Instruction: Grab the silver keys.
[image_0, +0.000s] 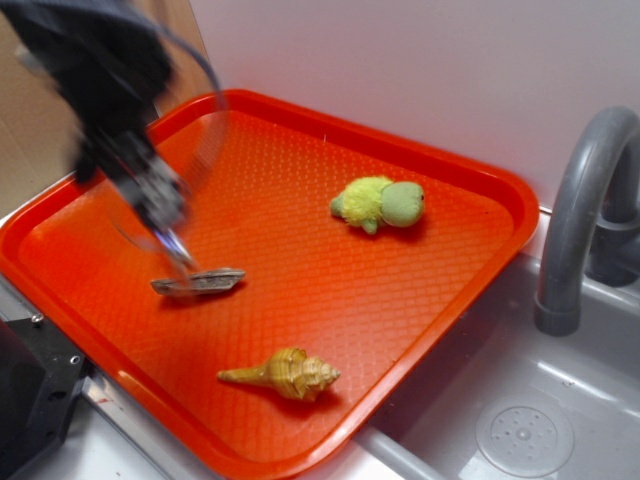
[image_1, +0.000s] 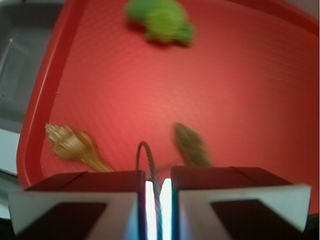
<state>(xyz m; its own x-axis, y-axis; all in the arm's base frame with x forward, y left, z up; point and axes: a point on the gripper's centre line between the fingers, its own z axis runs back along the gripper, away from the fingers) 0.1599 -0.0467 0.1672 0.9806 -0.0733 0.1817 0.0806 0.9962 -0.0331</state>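
Your gripper is pinched on the wire ring of the silver keys — at the tray's nine o'clock. Next, lift slowly.

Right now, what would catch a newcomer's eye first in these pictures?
The bright orange tray fills the scene, beside a grey sink on the right. A blurred black gripper reaches in from the upper left, nearly shut around a thin wire ring at a flat grey piece. A green plush toy lies farther back, a tan shell nearer the front.
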